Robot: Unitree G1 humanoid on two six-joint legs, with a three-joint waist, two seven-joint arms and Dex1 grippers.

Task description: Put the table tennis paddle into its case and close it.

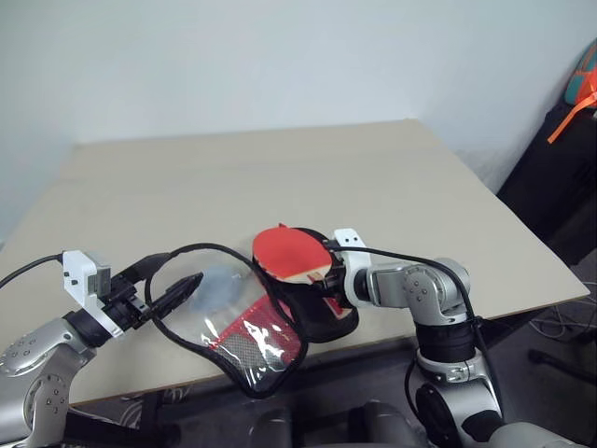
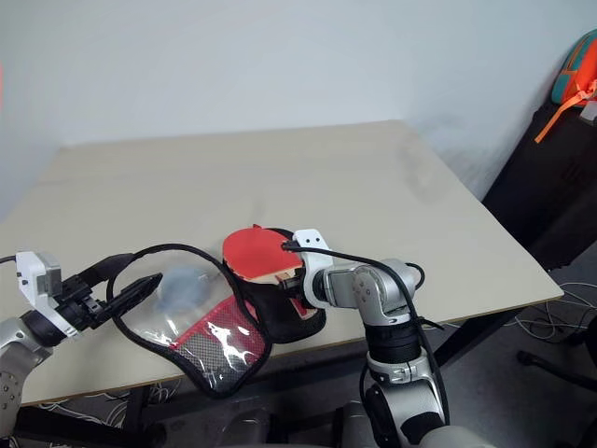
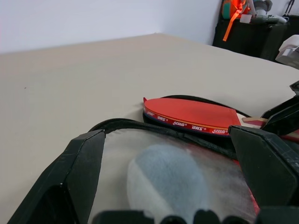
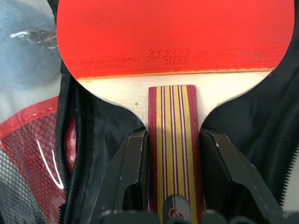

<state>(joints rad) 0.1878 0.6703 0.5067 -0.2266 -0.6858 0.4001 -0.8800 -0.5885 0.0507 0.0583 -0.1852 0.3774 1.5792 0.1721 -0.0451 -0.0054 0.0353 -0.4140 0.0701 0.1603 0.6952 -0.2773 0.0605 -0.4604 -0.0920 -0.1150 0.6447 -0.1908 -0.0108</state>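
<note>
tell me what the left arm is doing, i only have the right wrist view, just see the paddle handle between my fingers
Observer: The left gripper holds the case's clear flap lifted, one finger inside it, one outside.
Operator: is the paddle in yet
Observer: Partly. The table tennis paddle lies over the case's black half, its red head poking past the rim.
Operator: whats that blue thing at my edge
Observer: A small pale blue-grey lump on the table, seen through the clear flap.

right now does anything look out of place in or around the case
Yes: a pale blue-grey soft lump shows through the clear flap of the open case, beside where the table tennis paddle is going.
</note>
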